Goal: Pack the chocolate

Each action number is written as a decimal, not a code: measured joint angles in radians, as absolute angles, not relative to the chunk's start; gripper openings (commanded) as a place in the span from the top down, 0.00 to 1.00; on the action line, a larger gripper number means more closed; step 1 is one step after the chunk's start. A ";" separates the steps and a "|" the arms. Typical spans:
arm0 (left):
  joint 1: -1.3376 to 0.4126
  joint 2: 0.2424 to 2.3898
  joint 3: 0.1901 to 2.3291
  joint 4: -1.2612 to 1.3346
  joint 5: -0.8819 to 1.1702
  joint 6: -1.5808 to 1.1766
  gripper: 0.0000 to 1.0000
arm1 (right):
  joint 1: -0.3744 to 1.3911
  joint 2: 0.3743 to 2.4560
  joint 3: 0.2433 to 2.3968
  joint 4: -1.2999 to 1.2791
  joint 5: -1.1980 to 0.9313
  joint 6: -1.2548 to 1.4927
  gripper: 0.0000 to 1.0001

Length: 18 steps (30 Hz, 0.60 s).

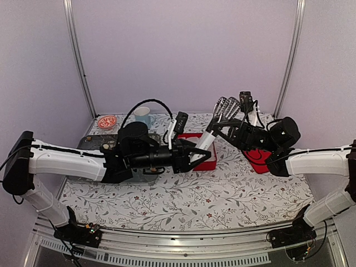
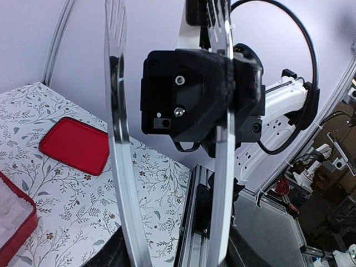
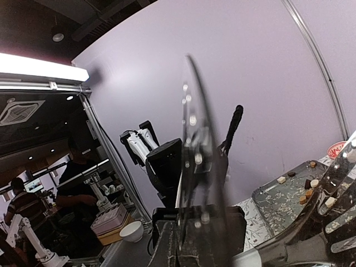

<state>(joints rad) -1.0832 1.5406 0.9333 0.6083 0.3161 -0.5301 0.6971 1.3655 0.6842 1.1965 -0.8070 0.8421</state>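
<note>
Left tool (image 1: 196, 151) clamps steel tongs (image 1: 225, 108) at their base, the slotted blades splayed. The right tool (image 1: 227, 128) beside them is pressed almost together. Only the right wrist view shows the chocolate (image 3: 303, 198) clearly: small tan, dark and whitish lumps on a dark tray (image 3: 272, 201) at the floral desk's (image 1: 183, 206) ten o'clock. The left wrist view shows the glossy, round-cornered red lid (image 2: 75, 146) whole.

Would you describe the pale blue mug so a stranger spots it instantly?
On the floral table, look along the far edge, left of centre. Two vessels stand there; the pale blue mug is the taller, right of the shallow red patterned dish.
</note>
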 measured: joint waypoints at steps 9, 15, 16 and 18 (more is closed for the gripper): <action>-1.077 1.556 0.935 0.622 0.365 -0.557 0.65 | 0.693 1.400 0.683 1.256 -0.845 0.872 1.00; -1.071 1.555 0.934 0.628 0.361 -0.554 0.71 | 0.692 1.400 0.683 1.240 -0.837 0.872 0.59; -1.071 1.553 0.934 0.623 0.358 -0.553 0.71 | 0.690 1.400 0.683 1.228 -0.834 0.870 0.53; -1.069 1.546 0.934 0.609 0.341 -0.552 0.71 | 0.683 1.398 0.683 1.211 -0.829 0.863 0.41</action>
<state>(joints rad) -1.0691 1.5455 0.9340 0.6090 0.3412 -0.5518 0.6830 1.3979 0.6830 1.2110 -0.8288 0.8627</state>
